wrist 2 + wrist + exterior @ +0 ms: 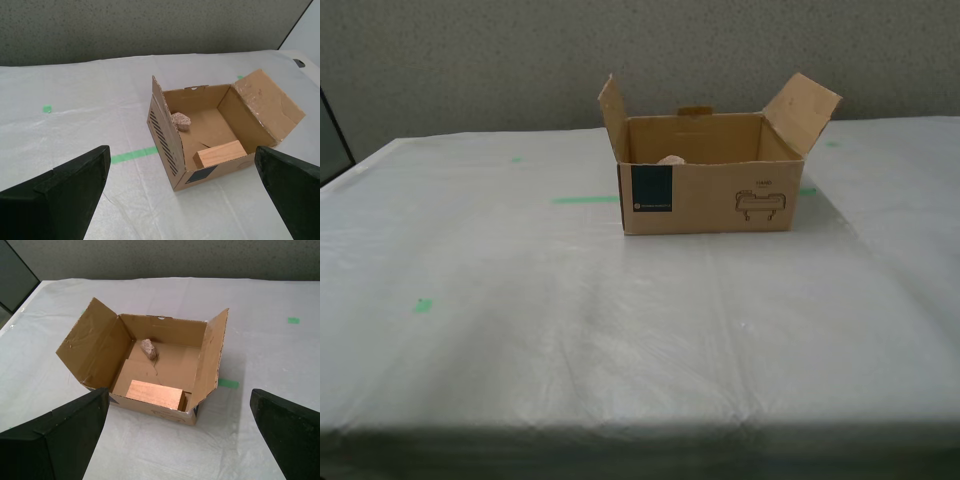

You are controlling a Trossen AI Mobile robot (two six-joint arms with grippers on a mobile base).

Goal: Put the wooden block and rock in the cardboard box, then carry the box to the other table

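Cardboard box (150, 365), block and rock inside, sits apart from both wide-open pincers.

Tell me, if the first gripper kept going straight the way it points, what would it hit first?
Probably the cardboard box, likely its near wall or the wooden block lying just inside; depth is hard to judge.

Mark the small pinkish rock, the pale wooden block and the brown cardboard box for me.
small pinkish-beige rough rock (148, 348), first wrist view, its top face.
pale tan rectangular wooden block (220, 153), second wrist view, its upper face.
brown corrugated cardboard box (710, 200), exterior view, its front wall.
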